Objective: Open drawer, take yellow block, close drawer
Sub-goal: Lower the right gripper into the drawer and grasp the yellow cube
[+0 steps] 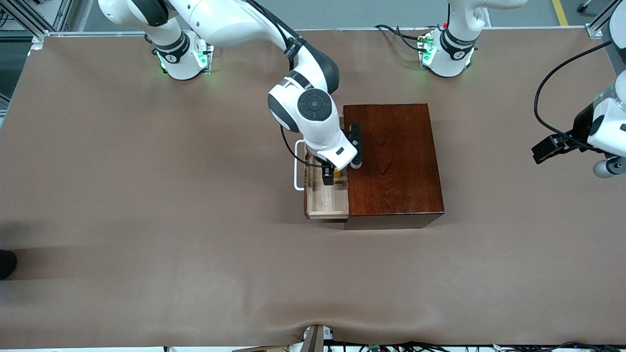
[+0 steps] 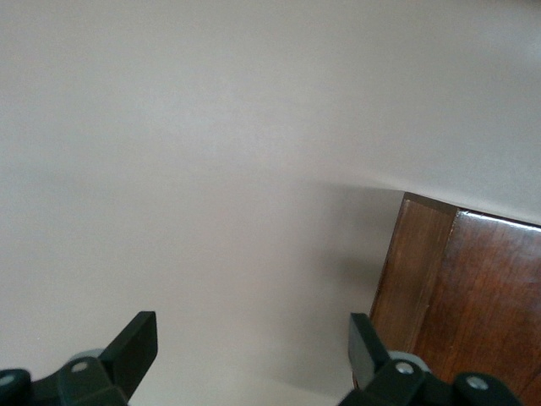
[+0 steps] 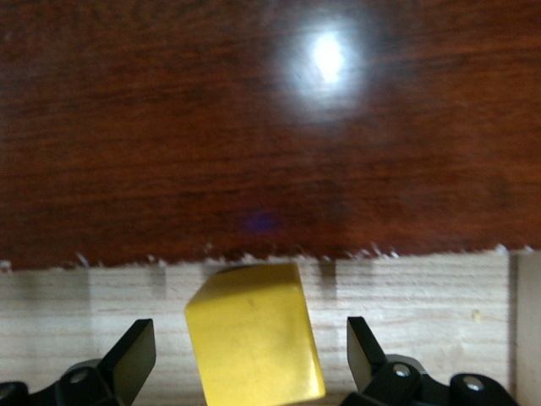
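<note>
Right pincer [image 3: 245, 359] astride tilted yellow block [image 3: 254, 342]

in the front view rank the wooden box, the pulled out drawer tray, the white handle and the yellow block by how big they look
1. wooden box, largest by far
2. drawer tray, the pulled-out part
3. white handle, a thin loop
4. yellow block, smallest, though the right hand hides part of it

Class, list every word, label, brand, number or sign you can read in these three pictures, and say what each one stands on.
None: no readable text shows in any view.
wooden box: plain glossy wood, no label.
drawer: bare pale wood, no marking.
yellow block: plain faces, between the open fingers of the right gripper.
left gripper: open, waiting over the table, no lettering visible.
Arm bases carry small round marks, too small to read.
</note>
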You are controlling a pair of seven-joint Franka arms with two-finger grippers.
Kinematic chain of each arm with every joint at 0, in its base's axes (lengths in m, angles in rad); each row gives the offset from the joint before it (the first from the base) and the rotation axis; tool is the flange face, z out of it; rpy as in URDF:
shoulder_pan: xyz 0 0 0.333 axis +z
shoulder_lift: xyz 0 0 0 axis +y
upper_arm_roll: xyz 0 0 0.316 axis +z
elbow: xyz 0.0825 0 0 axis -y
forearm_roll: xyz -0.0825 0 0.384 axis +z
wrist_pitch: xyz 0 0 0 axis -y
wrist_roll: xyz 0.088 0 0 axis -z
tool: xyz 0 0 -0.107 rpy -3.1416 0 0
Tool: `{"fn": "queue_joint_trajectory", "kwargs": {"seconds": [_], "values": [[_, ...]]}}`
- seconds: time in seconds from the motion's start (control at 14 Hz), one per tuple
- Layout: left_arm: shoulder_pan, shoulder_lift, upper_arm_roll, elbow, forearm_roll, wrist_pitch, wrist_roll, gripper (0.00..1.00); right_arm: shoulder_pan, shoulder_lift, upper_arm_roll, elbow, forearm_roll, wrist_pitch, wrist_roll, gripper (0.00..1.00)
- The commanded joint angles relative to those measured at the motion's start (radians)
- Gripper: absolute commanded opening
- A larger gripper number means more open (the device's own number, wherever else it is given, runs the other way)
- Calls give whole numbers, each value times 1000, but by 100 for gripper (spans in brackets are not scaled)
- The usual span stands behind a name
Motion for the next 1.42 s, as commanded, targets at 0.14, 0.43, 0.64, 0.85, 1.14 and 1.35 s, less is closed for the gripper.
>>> {"fn": "queue_joint_trajectory", "kwargs": {"seconds": [0.14, 0.43, 0.64, 0.85, 1.14, 1.35], "values": [[29, -42, -11, -22, -5, -36, 31, 100, 18, 28, -8, 32, 3, -9, 4, 1], [84, -61, -41, -28, -26, -36, 79, 100, 15, 19, -9, 34, -28, -15, -9, 0], [177, -70, -138, -40, -34, -44, 113, 100, 16, -7, -11, 40, -28, -70, -25, 0], [268, -73, -238, -40, -34, -49, 113, 100, 11, -88, -11, 31, -25, -104, -71, 0], [255, -81, -243, -37, -35, -72, 114, 100, -21, -202, -12, -3, -25, -198, -77, 0], [235, -96, -232, -48, -43, -82, 113, 100, -123, -309, -15, -112, -25, -190, -72, 0]]}}
